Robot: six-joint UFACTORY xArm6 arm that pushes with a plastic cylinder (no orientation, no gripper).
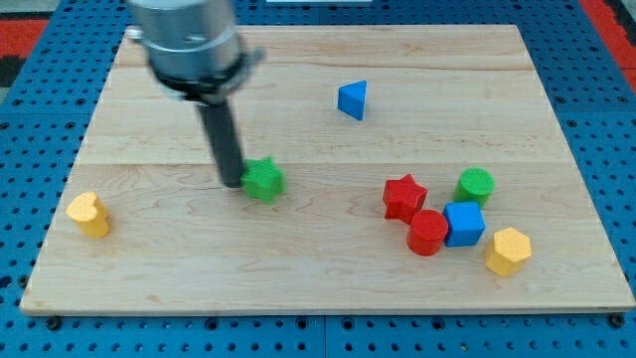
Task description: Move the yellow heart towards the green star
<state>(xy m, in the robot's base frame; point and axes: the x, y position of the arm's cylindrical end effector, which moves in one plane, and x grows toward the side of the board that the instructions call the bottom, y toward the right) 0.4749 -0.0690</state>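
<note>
the yellow heart (88, 214) lies near the view's left edge of the wooden board (318, 288), low on that side and close to the board's left rim, with bare wood all around it. to its right a wide stretch of open board runs to the green star (263, 180), which sits a little higher in the view, left of the board's middle. my tip (232, 183) stands just beside the star's left side, touching it or nearly so; i cannot tell which. the tip is thus between heart and star, well apart from the heart. the rod carries no pincer, so there is nothing open or closed to report. a blue triangular block (353, 99) sits alone toward the view's top, right of centre, with clear wood around it. the remaining blocks crowd the lower right: a red star (403, 196), a green cylinder (475, 185) to its right, a red cylinder (427, 233) touching a blue cube (464, 224), and a yellow hexagonal block (508, 250) nearest the right rim. no containers are on the board. round the board lies a blue pegboard surface (40, 119).
</note>
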